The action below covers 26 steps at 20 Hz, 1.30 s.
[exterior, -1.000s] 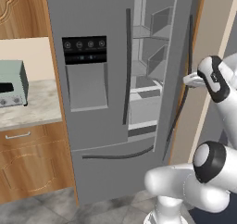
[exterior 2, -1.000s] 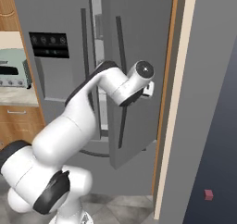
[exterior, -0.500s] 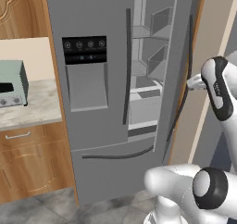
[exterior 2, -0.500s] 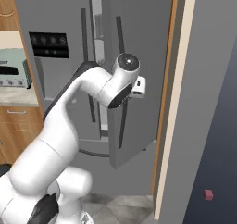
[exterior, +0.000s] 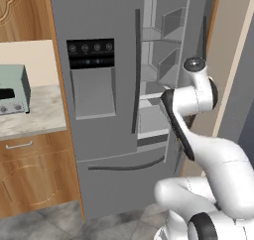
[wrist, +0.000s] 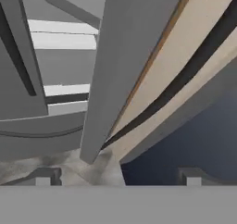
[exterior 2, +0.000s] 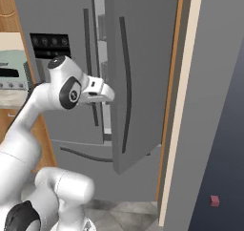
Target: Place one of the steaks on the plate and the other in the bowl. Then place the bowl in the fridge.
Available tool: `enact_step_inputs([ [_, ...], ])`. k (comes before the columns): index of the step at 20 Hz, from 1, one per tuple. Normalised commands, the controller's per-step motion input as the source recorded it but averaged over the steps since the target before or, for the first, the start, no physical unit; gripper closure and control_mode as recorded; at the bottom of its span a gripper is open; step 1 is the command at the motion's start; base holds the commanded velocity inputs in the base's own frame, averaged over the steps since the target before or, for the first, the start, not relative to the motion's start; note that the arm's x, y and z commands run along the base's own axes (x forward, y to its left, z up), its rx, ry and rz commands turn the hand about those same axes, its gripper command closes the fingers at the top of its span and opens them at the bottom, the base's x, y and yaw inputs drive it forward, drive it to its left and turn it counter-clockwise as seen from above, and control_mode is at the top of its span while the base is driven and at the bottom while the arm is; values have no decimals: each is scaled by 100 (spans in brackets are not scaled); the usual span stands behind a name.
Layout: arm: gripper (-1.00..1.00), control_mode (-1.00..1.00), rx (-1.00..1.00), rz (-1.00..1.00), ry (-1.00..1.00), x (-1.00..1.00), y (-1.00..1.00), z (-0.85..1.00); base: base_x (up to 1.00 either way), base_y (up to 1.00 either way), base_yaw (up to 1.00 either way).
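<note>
The grey fridge (exterior: 99, 16) stands with its left door shut and its right door (exterior 2: 138, 58) swung partly out. Grey shelves and bins (exterior: 163, 70) show through the gap. My gripper (exterior 2: 108, 92) hangs at mid height in front of that gap, left of the open door's long dark handle (exterior 2: 127, 82), touching nothing. In the hand view its two fingertips (wrist: 44, 176) stand wide apart with nothing between them, so the gripper (wrist: 118, 176) is open, and the door's edge (wrist: 125, 56) runs ahead of it. The steaks, the plate and the bowl are out of view.
A counter (exterior: 34, 115) with a pale green toaster oven (exterior: 12, 88) sits left of the fridge, above wooden drawers (exterior: 30, 174). A beige and dark wall panel (exterior 2: 209, 106) stands close to the right of the open door. A small pink block (exterior 2: 215, 201) lies low at the right.
The gripper has gone from shut to open. The hand has pulled back to the left, away from the open door's handle. The door stands about as before.
</note>
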Motion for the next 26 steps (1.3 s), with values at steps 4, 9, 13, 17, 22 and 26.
enact_step_inputs([
  [4, -100, -100, -27, -37, 10, 46, 26, -63, 0, 0, 0],
  [9, -100, -100, -4, -18, -2, 85, 1, -27, 0, 0, 0],
  [13, -100, -100, -6, -23, -4, 58, -16, -56, 0, 0, 0],
  [17, -100, -100, -2, -20, 5, 65, -3, -17, 0, 0, 0],
  [22, -100, -100, 0, -16, 11, 38, -47, -5, 0, 0, 0],
  [26, -100, -100, 0, -21, -5, 0, -85, -26, 0, 0, 0],
])
